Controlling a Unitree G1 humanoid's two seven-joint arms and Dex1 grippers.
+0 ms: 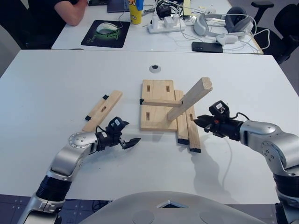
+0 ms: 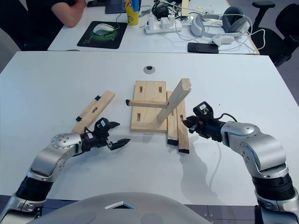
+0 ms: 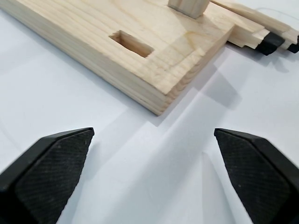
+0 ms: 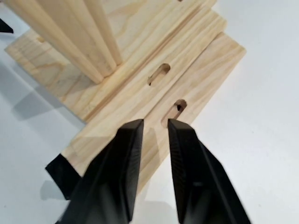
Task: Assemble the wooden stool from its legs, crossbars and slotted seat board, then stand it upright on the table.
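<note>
Directly at right tool (image 4: 155,123) (barely parted) lie legs (image 4: 205,70).

From where I stand, the seat board (image 1: 154,116), the leg (image 1: 190,99) standing in it, the thin crossbar (image 1: 159,102) and the legs (image 1: 182,128) lying flat are all pale bare wood, sanded smooth and matt with the grain plain to see. The flat ones end in dull black caps (image 3: 268,43). The table (image 1: 56,84) is a smooth white top with a faint sheen, the left gripper (image 3: 154,132) has black pads (image 3: 51,172) with a fine, rough texture, and the right gripper (image 4: 155,122) has the same rough black pads.
</note>
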